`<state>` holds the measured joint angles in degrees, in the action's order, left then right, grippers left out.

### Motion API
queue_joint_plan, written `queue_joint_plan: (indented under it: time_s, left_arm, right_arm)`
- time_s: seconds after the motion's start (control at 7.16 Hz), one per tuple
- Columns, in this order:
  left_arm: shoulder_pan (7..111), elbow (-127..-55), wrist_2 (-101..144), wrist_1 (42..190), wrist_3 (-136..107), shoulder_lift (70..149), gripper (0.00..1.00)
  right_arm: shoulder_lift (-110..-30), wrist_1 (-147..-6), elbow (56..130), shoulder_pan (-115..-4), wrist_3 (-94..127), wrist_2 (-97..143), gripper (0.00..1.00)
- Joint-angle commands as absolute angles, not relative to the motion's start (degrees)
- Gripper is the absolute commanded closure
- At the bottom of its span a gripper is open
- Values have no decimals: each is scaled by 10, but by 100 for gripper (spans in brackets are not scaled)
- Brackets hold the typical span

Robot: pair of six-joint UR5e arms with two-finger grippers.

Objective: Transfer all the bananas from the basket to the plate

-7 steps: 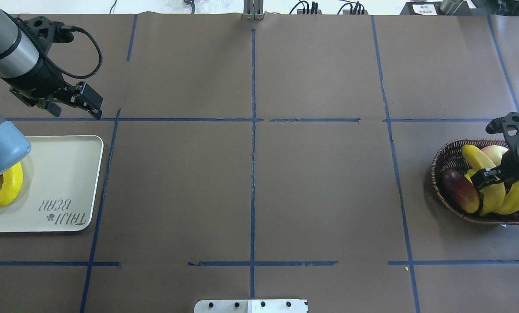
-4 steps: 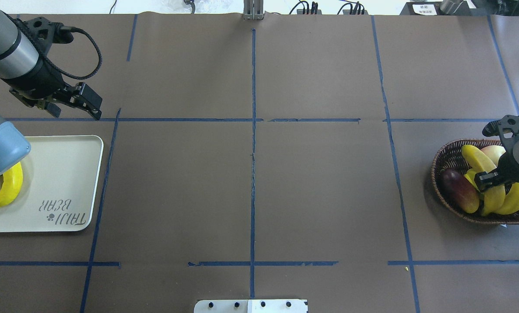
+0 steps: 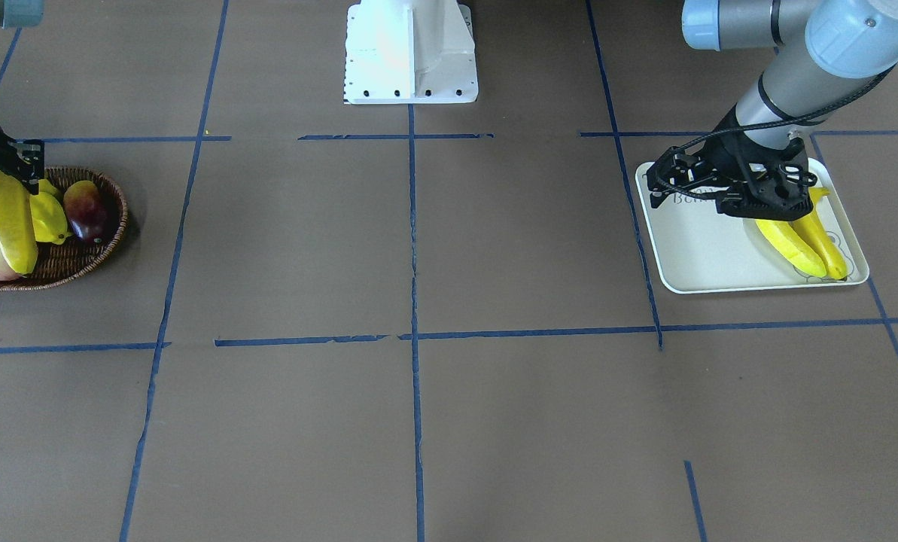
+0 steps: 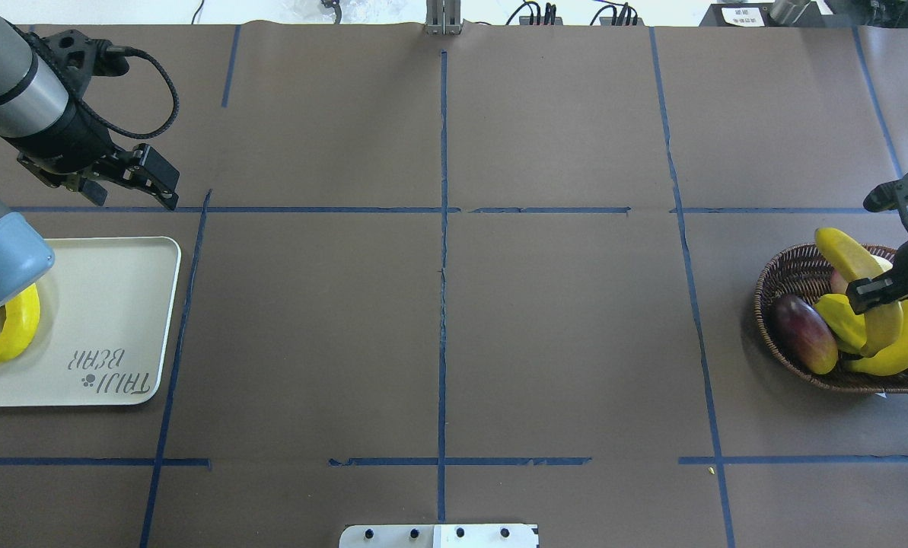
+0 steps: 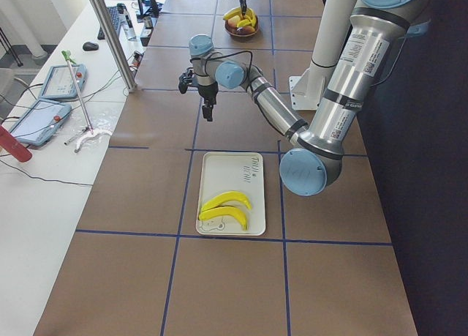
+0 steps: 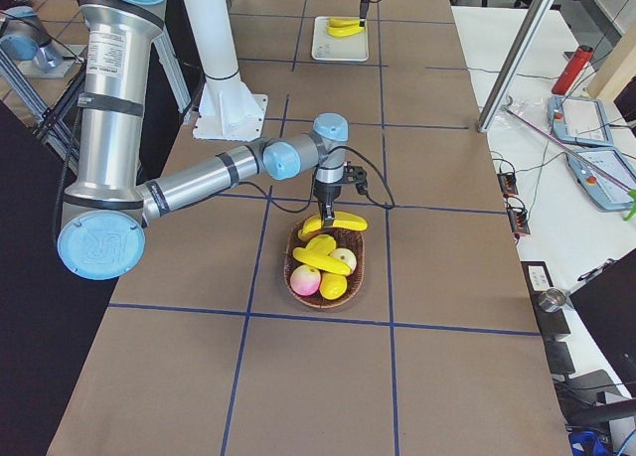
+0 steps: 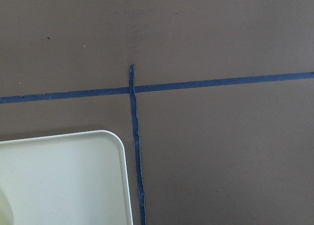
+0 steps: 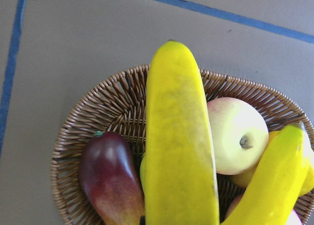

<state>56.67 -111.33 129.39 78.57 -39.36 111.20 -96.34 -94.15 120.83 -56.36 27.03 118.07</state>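
My right gripper is shut on a banana and holds it lifted above the wicker basket. The banana fills the middle of the right wrist view. A second banana lies in the basket to its right. Two bananas lie side by side on the cream plate at the other end of the table. My left gripper is open and empty, above the table just beyond the plate's far corner.
The basket also holds a dark red mango, a pale apple and a small stubby yellow fruit. Blue tape lines cross the brown table. The robot's white base stands at the near edge.
My right gripper has risen and moved a little away from the robot's base, and the banana has come up out of the basket with it. The left arm has not moved.
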Motion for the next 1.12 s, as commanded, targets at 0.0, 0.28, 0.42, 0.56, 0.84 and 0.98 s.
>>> queue_joint_plan:
  time_s: [0.0, 0.28, 0.42, 0.56, 0.84, 0.98]
  left_arm:
    - [564, -1113, 1295, 787, -395, 1115, 0]
    - [561, -1106, 1297, 789, -409, 1128, 0]
    - [542, -1097, 1298, 796, -449, 1148, 0]
    - [527, -1086, 1298, 831, -500, 1163, 0]
    - [512, -1039, 1299, 1013, -648, 1169, 0]
    - [512, -1024, 1301, 1078, -701, 1172, 0]
  right_arm:
    - [-889, -984, 1219, -579, 264, 1182, 98]
    - [-772, -983, 1188, -572, 400, 1214, 97]
    - [-719, -983, 1169, -553, 441, 1226, 97]
    - [-684, -970, 1162, -535, 492, 1227, 97]
    - [-675, -832, 1149, -492, 626, 1225, 97]
    - [-675, -741, 1131, -461, 694, 1218, 97]
